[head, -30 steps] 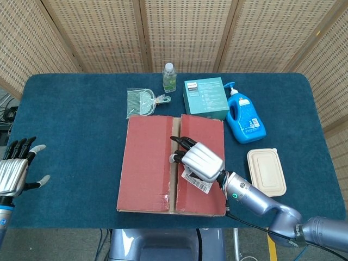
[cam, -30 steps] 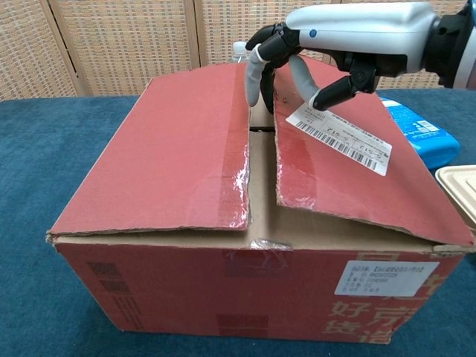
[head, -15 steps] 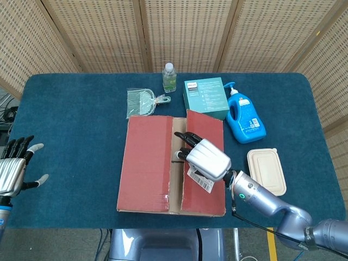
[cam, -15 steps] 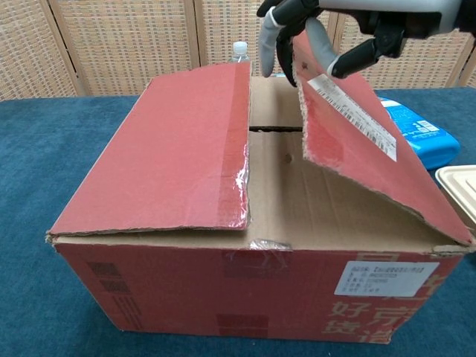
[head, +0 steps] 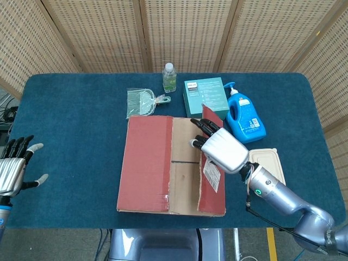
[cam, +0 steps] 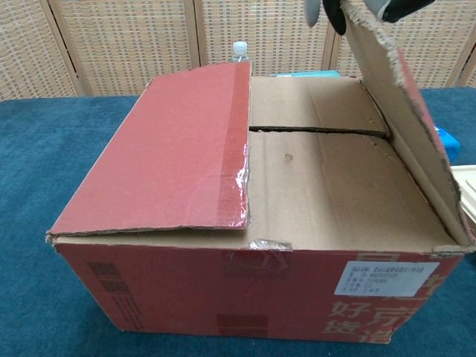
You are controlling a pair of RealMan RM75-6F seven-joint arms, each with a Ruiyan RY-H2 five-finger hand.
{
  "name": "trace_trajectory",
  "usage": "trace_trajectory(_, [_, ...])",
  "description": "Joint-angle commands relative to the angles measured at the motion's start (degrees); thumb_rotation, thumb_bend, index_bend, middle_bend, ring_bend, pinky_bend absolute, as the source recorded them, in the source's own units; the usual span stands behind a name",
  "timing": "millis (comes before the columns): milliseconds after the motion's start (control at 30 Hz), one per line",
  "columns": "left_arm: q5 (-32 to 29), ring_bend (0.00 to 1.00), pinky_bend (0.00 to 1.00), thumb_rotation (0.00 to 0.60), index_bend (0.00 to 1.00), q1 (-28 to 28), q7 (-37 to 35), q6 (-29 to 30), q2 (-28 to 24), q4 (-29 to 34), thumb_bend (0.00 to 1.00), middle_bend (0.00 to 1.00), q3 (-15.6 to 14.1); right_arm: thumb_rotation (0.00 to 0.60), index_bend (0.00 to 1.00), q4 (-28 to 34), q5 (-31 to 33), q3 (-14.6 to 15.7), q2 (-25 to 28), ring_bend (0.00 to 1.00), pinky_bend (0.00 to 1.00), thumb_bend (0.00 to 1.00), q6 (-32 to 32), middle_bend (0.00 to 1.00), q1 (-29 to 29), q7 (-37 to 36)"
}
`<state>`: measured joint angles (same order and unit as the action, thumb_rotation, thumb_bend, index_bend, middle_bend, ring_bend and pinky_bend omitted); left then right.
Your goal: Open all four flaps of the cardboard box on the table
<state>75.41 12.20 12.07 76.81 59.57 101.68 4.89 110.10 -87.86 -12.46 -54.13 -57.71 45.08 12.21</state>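
Cardboard box [head: 171, 166] sits mid-table [head: 76, 119] in the head view, with your right robot hand [head: 220, 151] gripping the free edge of its right flap [head: 209, 179], which stands raised; the left robot hand [head: 13, 171], well left of the box, holds nothing with fingers spread. In the chest view the left flap [cam: 167, 152] lies flat over two plain inner flaps [cam: 327, 178]. Expect light, stiff board that hinges easily; hook under each free edge near its middle, as ragged tape may snag.

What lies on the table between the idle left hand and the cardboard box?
Nothing: in the head view, only bare blue tablecloth stretches from the left hand at the table's edge to the cardboard box.
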Motion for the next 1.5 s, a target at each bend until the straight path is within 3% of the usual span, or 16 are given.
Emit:
trace_trajectory(33, [-0.01,0.0,0.0,0.526,0.19,0.12,0.12,-0.23,0.04,0.04,0.22,0.06,-0.06,0.6,0.38,0.1,0.79,-0.14,2.31,0.09,0.15,1.0,-0.22,0.52,-0.98,0.67])
trace_trajectory(500, [0.18,0.0,0.0,0.527,0.19,0.36,1.0,-0.01,0.09,0.78,0.22,0.06,0.03,0.6,0.38,-0.87,0.97,-0.38,10.35,0.09,0.15,1.0,-2.15,0.51,-4.47,-0.88])
trace_trajectory(867, [0.63,0.0,0.0,0.527,0.19,0.74,1.78,-0.2,0.28,1.23,0.22,0.06,-0.09,0.6,0.38,-2.21,1.36,-0.24,12.93,0.09,0.15,1.0,-3.8,0.49,-6.99,-0.88])
trace_trajectory(1067, [1.72,0.0,0.0,0.529,0.19,1.41,2.16,-0.64,-0.07,1.35,0.22,0.06,-0.09,0.6,0.38,-3.18,1.79,0.77,12.36,0.09,0.15,1.0,-3.45,0.42,-8.25,-1.68])
trace_trajectory(1333, [6.37,0.0,0.0,0.527,0.19,3.33,0.21,-0.92,-2.63,2.05,0.22,0.06,0.69,0.6,0.23,-2.64,5.12,1.96,10.01,0.01,0.15,1.0,-4.95,0.26,-11.2,-2.57])
trace_trajectory(1500, [9.22,0.0,0.0,0.526,0.18,6.1,-5.72,-4.36,-6.58,3.2,0.22,0.06,1.41,0.6,0.15,-1.81,9.16,2.17,8.69,0.0,0.13,0.97,-7.36,0.19,-13.95,-3.62])
